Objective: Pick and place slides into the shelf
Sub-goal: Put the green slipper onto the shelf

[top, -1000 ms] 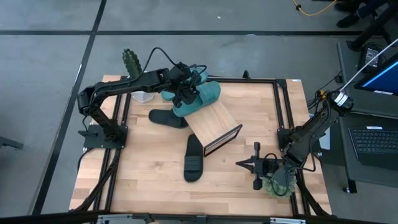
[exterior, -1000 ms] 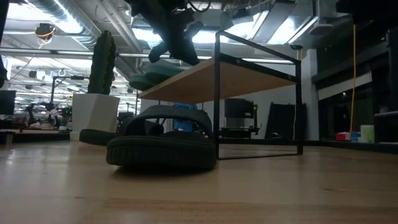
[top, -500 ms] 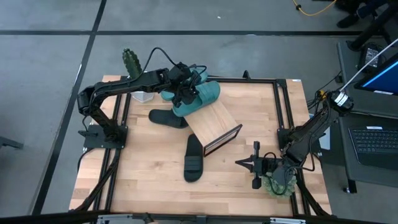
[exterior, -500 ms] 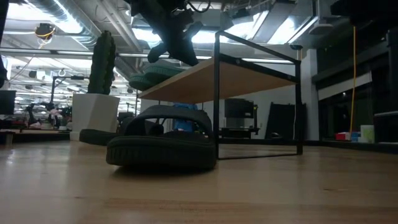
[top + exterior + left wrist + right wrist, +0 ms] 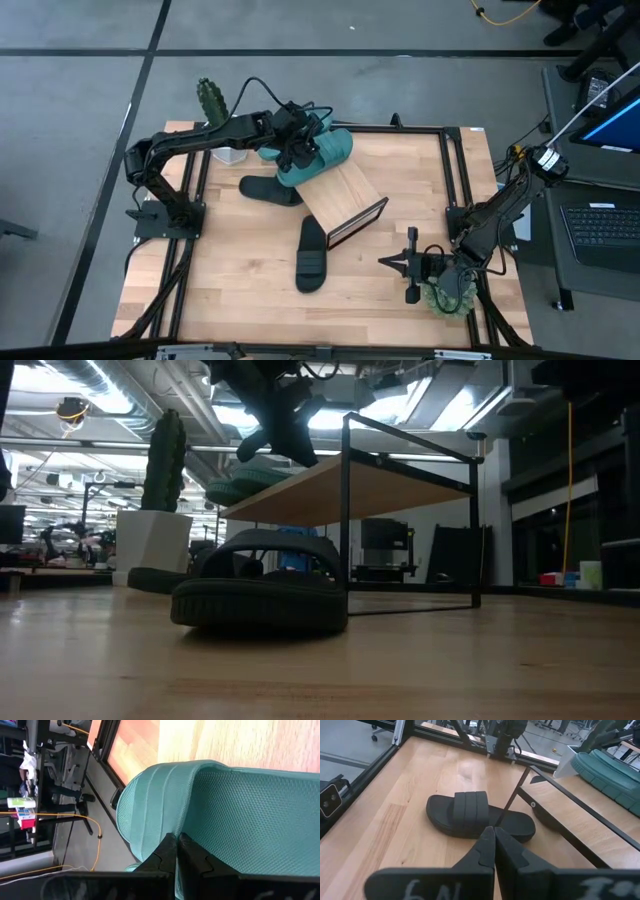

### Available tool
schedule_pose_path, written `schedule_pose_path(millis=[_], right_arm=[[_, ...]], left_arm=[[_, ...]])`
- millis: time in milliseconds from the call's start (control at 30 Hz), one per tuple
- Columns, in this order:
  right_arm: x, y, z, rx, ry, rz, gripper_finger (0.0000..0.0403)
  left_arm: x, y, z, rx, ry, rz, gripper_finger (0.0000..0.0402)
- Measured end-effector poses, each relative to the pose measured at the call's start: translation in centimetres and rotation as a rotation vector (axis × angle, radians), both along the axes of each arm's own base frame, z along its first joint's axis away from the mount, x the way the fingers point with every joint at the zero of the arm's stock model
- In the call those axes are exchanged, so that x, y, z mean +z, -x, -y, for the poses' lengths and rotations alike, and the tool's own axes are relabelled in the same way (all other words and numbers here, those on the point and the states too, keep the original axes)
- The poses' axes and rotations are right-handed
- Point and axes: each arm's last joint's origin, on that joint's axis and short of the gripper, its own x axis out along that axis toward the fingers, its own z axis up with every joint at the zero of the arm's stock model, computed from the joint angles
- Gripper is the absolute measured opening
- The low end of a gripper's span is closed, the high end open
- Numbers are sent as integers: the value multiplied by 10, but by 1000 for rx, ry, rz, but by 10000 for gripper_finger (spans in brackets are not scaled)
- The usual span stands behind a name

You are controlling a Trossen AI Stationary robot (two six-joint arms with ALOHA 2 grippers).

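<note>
Seating a teal slide on the shelf's far end

Reaching over the far end of the shelf (image 5: 343,196), the left gripper (image 5: 297,150) has its fingers closed, pinching the strap of a teal slide (image 5: 322,152); the left wrist view shows the fingertips meeting on that strap's edge. This slide lies on the far part of the level plank, and the second teal slide (image 5: 272,153) shows just beside it, partly under the arm. Whether that one rests fully on the plank cannot be told.

The step in hand looks like the placing of the teal pair. The next move probably calls for letting the strap go without dragging the slide along the plank, then lifting clear.

Two black slides are not yet shelved: one (image 5: 271,189) lies on the worktop (image 5: 240,290) beside the shelf's far end, the other (image 5: 311,254) lies by its near end. The right gripper (image 5: 409,265) waits at the near right corner, fingers closed on nothing.
</note>
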Motion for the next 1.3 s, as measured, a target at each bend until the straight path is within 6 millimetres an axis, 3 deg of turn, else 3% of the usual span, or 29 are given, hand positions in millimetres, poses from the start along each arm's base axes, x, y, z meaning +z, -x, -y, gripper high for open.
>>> schedule_pose_path(millis=[500,800,1300], right_arm=[[0,0,0,0,0,0,3],[0,0,0,0,0,0,3],[0,0,0,0,-1,0,3]], left_arm=[[0,0,-1,101,54,27,12],[0,1,-1,107,51,25,41],[1,-1,0,101,45,36,43]])
